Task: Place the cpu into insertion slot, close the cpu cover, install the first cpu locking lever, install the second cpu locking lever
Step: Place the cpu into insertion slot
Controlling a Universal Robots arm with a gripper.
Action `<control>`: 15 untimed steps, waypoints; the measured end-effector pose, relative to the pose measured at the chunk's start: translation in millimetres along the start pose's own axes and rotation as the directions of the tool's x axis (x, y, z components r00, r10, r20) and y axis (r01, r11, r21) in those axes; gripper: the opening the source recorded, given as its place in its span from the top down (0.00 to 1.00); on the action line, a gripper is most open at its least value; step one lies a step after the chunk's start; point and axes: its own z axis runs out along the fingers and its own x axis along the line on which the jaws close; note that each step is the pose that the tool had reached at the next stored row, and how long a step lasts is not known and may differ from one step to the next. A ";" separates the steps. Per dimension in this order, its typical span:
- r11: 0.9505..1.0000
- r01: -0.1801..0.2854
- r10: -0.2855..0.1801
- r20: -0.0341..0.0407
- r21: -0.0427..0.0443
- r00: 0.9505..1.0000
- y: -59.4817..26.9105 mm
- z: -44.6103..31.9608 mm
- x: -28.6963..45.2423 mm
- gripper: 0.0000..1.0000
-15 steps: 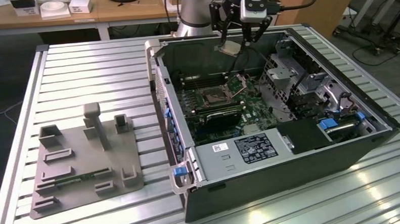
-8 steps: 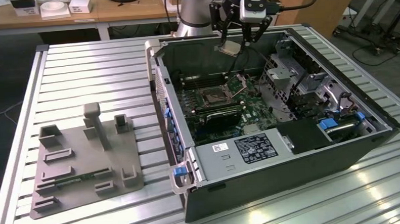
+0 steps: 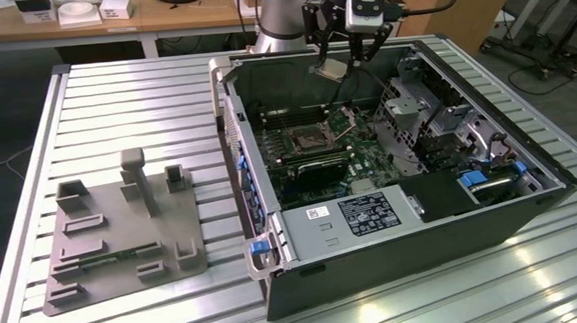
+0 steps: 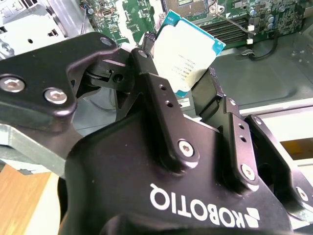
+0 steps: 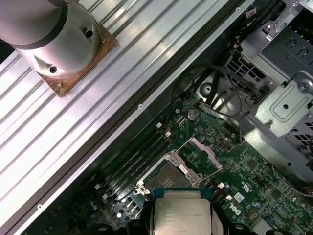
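End effector (image 3: pixel 340 63) holds cpu (image 3: pixel 330 70), cpu cover (image 3: pixel 348 119) raised off insertion slot (image 3: pixel 307 140).

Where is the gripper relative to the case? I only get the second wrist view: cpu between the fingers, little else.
Observer: In the exterior view the gripper hangs over the far end of the open computer case, holding the cpu about level with the case's rim.
Operator: Cover open?
Observer: Yes. In the first wrist view the cpu cover stands tilted up beside the insertion slot.
Operator: Slot empty?
Observer: The part of its dark centre that shows in the first wrist view is bare, with no chip in it.
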 end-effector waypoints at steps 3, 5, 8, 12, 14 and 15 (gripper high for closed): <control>1.000 -0.004 0.004 0.000 0.000 1.000 0.0 0.0 0.0 0.46; 1.000 -0.007 0.007 0.001 0.000 1.000 0.0 0.0 0.0 0.46; 1.000 -0.010 0.010 0.001 0.000 1.000 0.0 0.0 0.0 0.46; 1.000 -0.013 0.013 0.001 0.000 1.000 0.0 0.0 0.0 0.46; 1.000 -0.014 0.014 0.001 0.000 1.000 0.0 0.0 0.0 0.46; 1.000 -0.015 0.015 0.001 0.000 1.000 0.0 0.0 0.0 0.46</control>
